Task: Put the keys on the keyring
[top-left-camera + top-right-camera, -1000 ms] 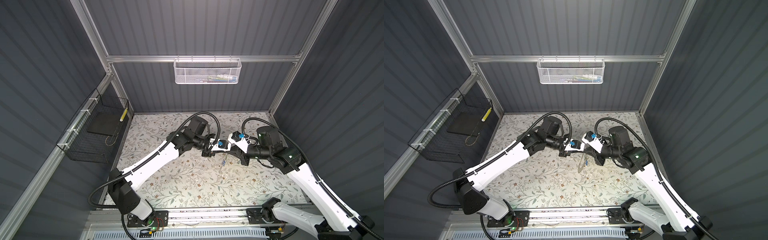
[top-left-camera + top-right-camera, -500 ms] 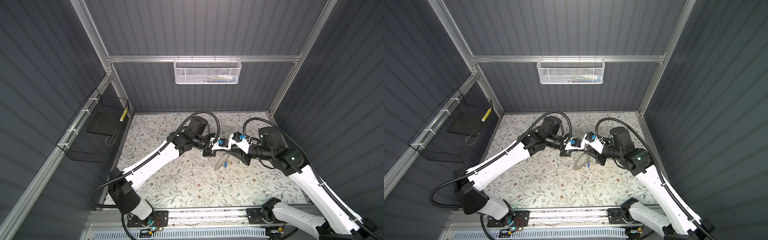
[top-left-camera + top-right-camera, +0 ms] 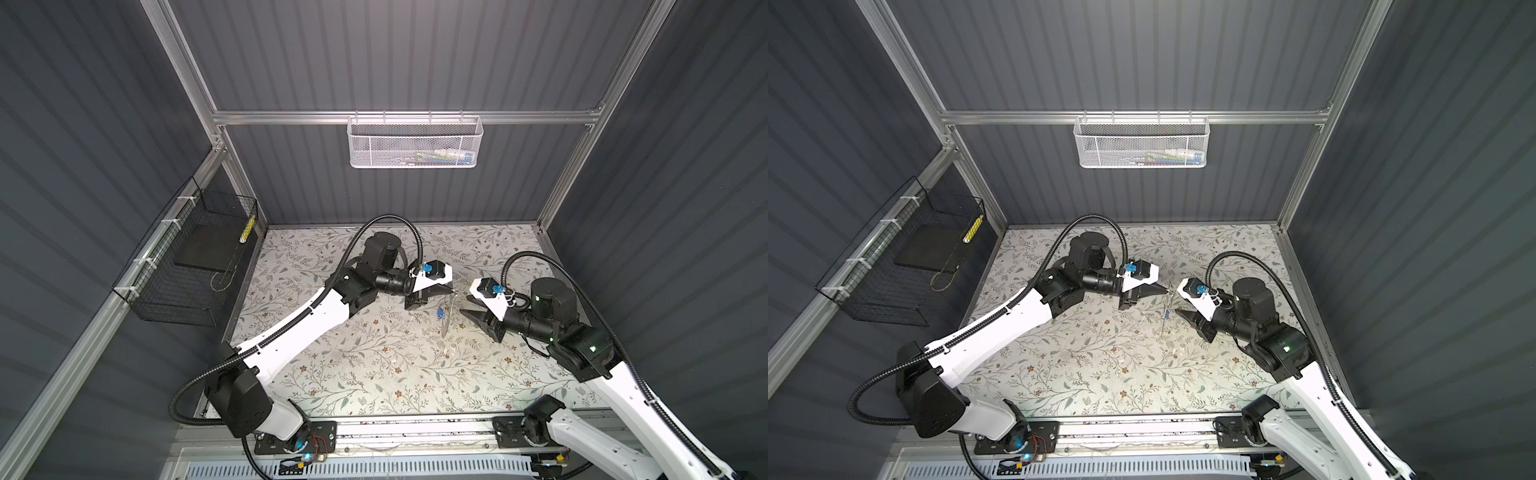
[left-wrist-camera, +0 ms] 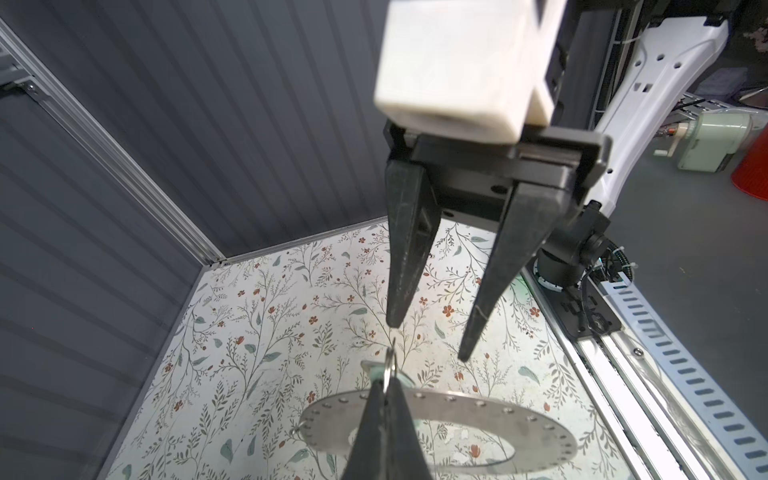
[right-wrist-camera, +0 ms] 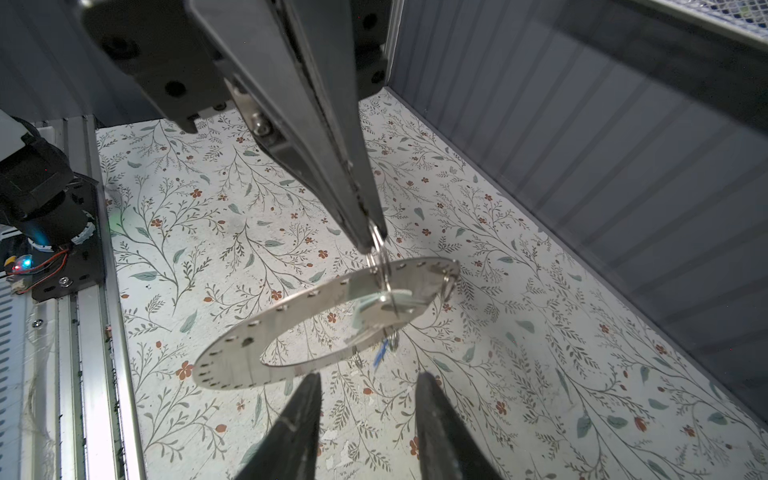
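Note:
The keyring [image 5: 291, 320], a wide flat grey metal ring with small holes round its rim, hangs above the floral table. My left gripper [image 5: 370, 245] is shut on a small wire ring [image 5: 380, 259] threaded through that rim. A whitish key head [image 5: 388, 303] lies against the keyring. A blue-headed key [image 5: 380, 353] dangles under it. In both top views the keyring [image 3: 446, 318] hangs edge-on below the left gripper [image 3: 453, 291]. My right gripper [image 5: 369, 378] stands open just short of the keyring, holding nothing. The left wrist view shows the left gripper [image 4: 388, 374], the keyring [image 4: 457, 411] and the right gripper [image 4: 430, 340].
A white mesh basket [image 3: 415, 143] hangs on the back wall. A black wire basket [image 3: 195, 274] is fixed to the left wall. Grey ribbed walls close in three sides, and a metal rail [image 3: 415, 432] runs along the front edge.
My right gripper has opened and drawn back to the right, away from the left gripper. The keyring now hangs from the left gripper alone, turned edge-on.

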You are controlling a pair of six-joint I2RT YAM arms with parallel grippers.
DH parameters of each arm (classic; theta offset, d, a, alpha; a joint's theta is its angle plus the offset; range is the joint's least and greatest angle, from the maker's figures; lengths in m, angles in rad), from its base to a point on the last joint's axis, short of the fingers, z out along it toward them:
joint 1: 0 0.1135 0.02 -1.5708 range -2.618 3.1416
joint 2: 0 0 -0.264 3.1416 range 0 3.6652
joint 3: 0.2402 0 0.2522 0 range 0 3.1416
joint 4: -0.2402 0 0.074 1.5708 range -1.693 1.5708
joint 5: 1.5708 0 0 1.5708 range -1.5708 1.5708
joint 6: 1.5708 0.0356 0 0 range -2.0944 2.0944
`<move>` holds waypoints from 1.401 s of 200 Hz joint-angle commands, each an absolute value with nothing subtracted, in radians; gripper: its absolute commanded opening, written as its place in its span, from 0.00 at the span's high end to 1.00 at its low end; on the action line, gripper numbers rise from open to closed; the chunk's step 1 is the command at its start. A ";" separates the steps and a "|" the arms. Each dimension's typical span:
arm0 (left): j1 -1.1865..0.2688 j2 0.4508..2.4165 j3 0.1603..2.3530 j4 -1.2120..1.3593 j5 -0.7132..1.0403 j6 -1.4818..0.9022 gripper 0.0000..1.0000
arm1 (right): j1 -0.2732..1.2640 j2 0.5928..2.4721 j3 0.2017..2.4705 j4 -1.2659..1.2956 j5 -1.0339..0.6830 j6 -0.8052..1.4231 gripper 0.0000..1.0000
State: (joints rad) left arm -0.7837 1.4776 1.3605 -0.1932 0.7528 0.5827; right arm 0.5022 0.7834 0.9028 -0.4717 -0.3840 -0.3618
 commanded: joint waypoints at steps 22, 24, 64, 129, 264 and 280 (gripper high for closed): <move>-0.780 1.443 1.344 -0.084 0.785 0.506 1.00 | 0.500 0.788 0.868 -0.315 -0.414 -0.282 0.59; -0.780 1.443 1.344 -0.081 0.785 0.504 1.00 | 0.501 0.789 0.867 -0.310 -0.416 -0.280 0.59; -0.781 1.443 1.340 -0.071 0.806 0.500 1.00 | 0.499 0.814 0.864 -0.256 -0.417 -0.268 0.58; -0.779 1.441 1.338 -0.072 0.795 0.499 1.00 | 0.501 0.747 0.859 -0.296 -0.401 -0.376 0.65; -0.778 1.462 1.356 -0.100 0.815 0.512 1.00 | 0.502 0.779 0.934 -0.334 -0.351 -0.525 0.86; -0.778 1.464 1.358 -0.104 0.814 0.516 1.00 | 0.502 0.776 0.935 -0.332 -0.347 -0.524 0.83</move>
State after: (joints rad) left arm -0.7834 1.4696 1.3460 -0.1081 0.7868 0.5148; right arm 0.5018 0.7841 0.9039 -0.3374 -0.3645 -0.5140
